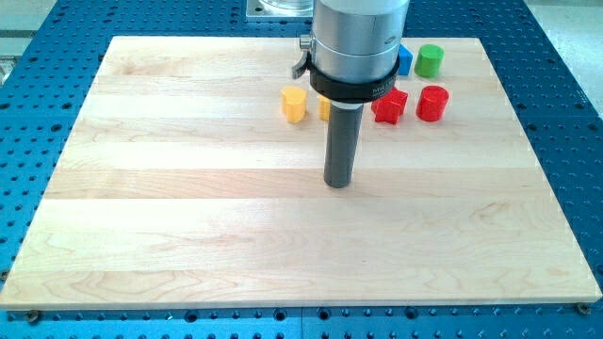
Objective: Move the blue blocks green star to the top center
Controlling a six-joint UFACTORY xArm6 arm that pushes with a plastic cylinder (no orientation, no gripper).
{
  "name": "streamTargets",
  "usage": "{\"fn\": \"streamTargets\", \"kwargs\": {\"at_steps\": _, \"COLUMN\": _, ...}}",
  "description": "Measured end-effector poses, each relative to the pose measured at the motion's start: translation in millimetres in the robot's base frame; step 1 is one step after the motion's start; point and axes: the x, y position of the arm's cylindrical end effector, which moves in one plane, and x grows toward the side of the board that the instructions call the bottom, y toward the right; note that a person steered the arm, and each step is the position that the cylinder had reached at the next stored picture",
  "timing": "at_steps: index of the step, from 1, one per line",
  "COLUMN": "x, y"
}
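Note:
A blue block (404, 60) shows as a sliver at the view's top, mostly hidden behind the arm's grey housing. A green cylinder (430, 60) stands just right of it. No green star shows; it may be hidden behind the arm. My tip (338, 183) rests on the board near the centre, below the row of blocks and touching none. A second blue block does not show.
A yellow block (294, 104) stands left of the rod, and another yellow block (324, 106) is partly hidden behind it. A red star-like block (389, 105) and a red cylinder (432, 103) stand right of the rod. The wooden board (188, 188) lies on a blue perforated table.

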Motion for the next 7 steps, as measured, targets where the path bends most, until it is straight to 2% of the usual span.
{"fn": "streamTargets", "kwargs": {"at_steps": 2, "x": 8, "y": 0}}
{"fn": "streamTargets", "kwargs": {"at_steps": 3, "x": -31, "y": 0}}
{"fn": "streamTargets", "kwargs": {"at_steps": 4, "x": -41, "y": 61}}
{"fn": "streamTargets", "kwargs": {"at_steps": 5, "x": -42, "y": 153}}
{"fn": "streamTargets", "kwargs": {"at_steps": 6, "x": -104, "y": 200}}
{"fn": "streamTargets", "kwargs": {"at_steps": 7, "x": -159, "y": 214}}
